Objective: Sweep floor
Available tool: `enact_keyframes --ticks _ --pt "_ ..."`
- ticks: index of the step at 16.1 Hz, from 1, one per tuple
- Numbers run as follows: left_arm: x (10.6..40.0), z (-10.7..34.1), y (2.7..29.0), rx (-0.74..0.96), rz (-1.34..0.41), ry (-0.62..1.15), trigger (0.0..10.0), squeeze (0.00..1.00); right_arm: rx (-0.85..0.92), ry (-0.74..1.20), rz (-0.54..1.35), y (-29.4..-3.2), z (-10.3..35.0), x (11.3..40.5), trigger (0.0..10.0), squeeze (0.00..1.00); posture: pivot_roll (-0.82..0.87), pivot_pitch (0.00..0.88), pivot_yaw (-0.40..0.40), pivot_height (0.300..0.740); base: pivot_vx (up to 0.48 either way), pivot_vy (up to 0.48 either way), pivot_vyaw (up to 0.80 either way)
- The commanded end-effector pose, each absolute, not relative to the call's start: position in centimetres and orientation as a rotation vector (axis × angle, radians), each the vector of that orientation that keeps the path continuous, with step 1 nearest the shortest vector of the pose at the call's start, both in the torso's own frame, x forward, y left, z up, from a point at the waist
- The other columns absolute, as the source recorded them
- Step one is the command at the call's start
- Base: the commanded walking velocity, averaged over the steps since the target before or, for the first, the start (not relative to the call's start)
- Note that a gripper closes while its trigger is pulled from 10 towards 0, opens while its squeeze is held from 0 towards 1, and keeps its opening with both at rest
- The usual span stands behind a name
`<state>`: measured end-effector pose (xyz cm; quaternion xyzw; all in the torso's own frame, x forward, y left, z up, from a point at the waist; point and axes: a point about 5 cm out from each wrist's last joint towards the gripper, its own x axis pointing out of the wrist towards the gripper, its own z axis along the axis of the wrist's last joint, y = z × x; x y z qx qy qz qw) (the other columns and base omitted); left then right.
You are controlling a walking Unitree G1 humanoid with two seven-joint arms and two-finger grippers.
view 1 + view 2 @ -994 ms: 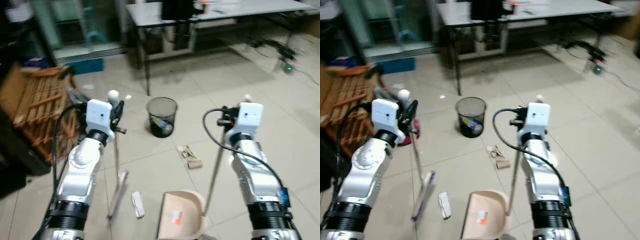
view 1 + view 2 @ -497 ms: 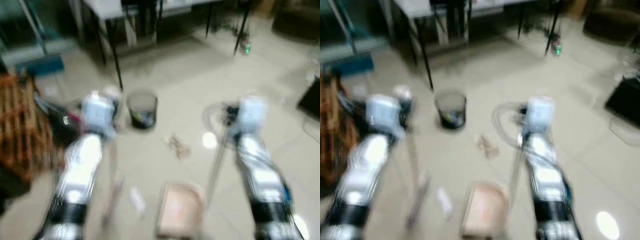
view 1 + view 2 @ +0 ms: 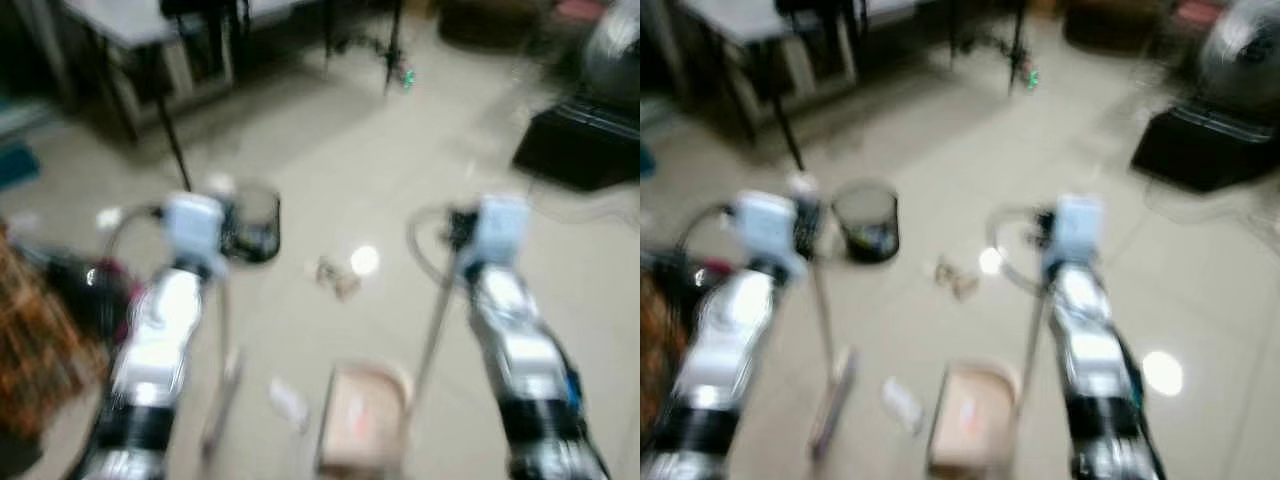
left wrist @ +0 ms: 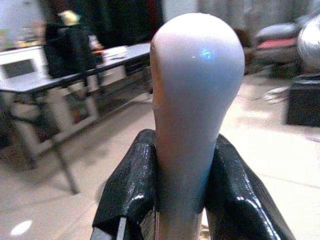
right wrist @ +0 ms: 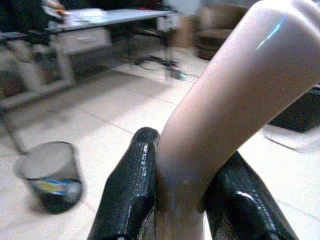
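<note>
— While the head views blur, what does each pincer hold?
— The left pincer (image 4: 172, 200) pinches the broom handle (image 4: 195, 100); the right pincer (image 5: 182, 200) clamps the dustpan handle (image 5: 225, 100), with the dustpan (image 3: 362, 425) seemingly on the floor (image 3: 330, 160).

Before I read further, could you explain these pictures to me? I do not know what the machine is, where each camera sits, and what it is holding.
This is a humanoid robot with two silver arms. The two wide, blurred pictures come from a stereo camera on its head, looking down at a tiled floor. The two close pictures come from cameras on its wrists, looking along the black fingers.

The left gripper is shut on the rounded top of a broom handle; the broom reaches down to the floor. The right gripper is shut on the dustpan handle, and the beige dustpan rests on the floor between the arms.

On the floor lie a white scrap beside the dustpan, some small litter farther ahead, and a dark mesh bin.
</note>
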<state>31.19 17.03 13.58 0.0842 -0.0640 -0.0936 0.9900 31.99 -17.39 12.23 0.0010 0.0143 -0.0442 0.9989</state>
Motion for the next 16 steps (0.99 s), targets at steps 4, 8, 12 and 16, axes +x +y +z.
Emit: enact_keyframes --ticks 4,8,12,16 --pt "31.48 14.70 17.43 0.176 -0.176 -0.170 10.0 0.00 -0.007 -0.033 -0.078 -17.04 13.68 32.41 10.0 0.00 -0.09 0.007 0.030 0.740 0.000 0.472 -0.80" --pt "31.47 14.75 17.34 0.184 -0.180 -0.176 10.0 0.00 -0.010 -0.034 -0.079 -17.07 13.66 32.43 10.0 0.00 -0.09 0.007 0.030 0.740 0.000 0.354 -0.80" --pt "31.40 14.73 17.25 0.211 -0.157 -0.184 10.0 0.00 -0.068 -0.046 -0.073 -16.88 13.80 32.48 10.0 0.00 -0.09 0.007 0.030 0.740 0.000 -0.240 -0.20" --pt "31.58 14.12 17.37 0.177 -0.121 -0.147 10.0 0.00 -0.127 -0.049 -0.095 -17.03 13.77 32.57 10.0 0.00 -0.09 0.009 0.027 0.740 0.000 0.000 0.00"
